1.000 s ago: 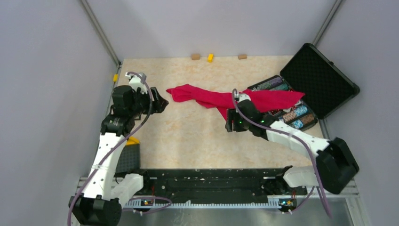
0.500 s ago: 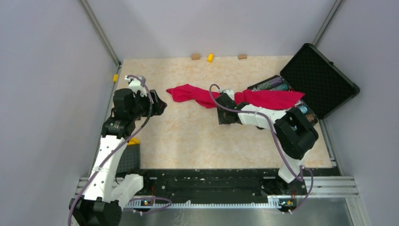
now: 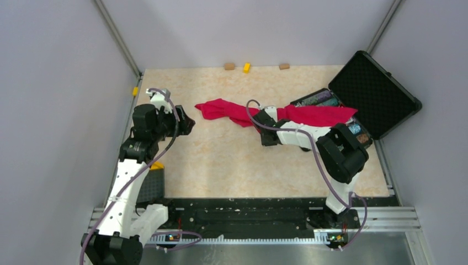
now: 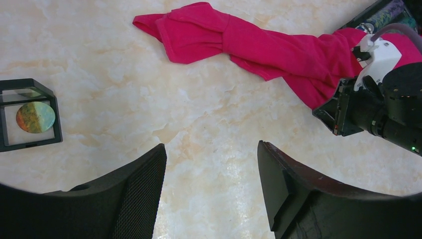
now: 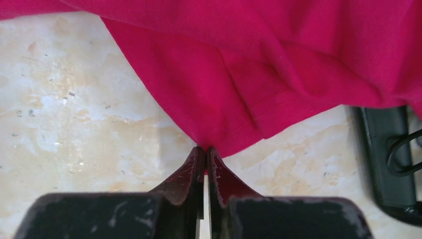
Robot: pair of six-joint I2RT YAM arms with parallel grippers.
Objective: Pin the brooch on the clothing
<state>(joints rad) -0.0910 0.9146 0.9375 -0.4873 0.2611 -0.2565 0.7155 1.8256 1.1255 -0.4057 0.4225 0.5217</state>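
My left gripper (image 4: 211, 159) stands wide open and empty over bare bench (image 4: 209, 114). The brooch (image 4: 35, 117) sits nearby in a small black frame (image 4: 57, 119). Open bench lies rightward. My right gripper (image 5: 205, 152) is pinched shut on the hem corner of the clothing (image 5: 278, 59).

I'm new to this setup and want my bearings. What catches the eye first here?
The red shirt lies bunched in a long strip across the far half of the table, one end draped over the open black case at right. The right tool is pinched shut on its lower edge. Toward the left, the round brooch lies in a small black-framed box, with the left tool open nearby.
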